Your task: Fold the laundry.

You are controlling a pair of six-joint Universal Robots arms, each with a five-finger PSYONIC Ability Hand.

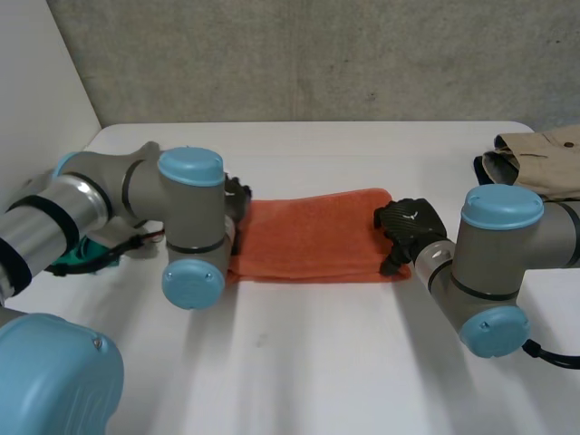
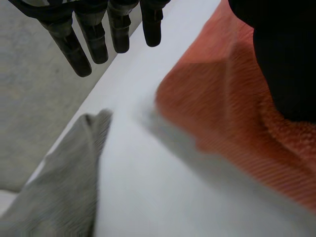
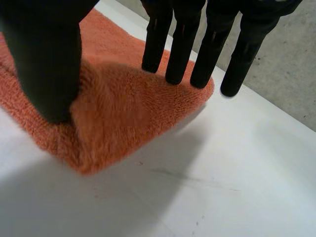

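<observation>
Folded orange towel (image 1: 313,236) lies centrally on the table (image 1: 317,362); left hand (image 1: 237,198) at its nine o'clock end, fingers (image 2: 98,44) straight, gripping nothing; right hand (image 1: 410,222) at three o'clock, fingers (image 3: 182,54) straight, thumb (image 3: 49,64) apparently pressing cloth to flatten the fold.

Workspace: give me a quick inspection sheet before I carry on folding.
Surface: white table, faintly scuffed.
Job's things: orange towel, folded, lying mid-table between the hands.
Clutter: beige garment at the far right corner; teal item under the left arm.
Robot hands: left robot hand open at the towel's left end, thumb over it; right robot hand open, fingertips on the right end.
Cables: black ones by both robot arms.
Surroundings: concrete wall behind the table.
</observation>
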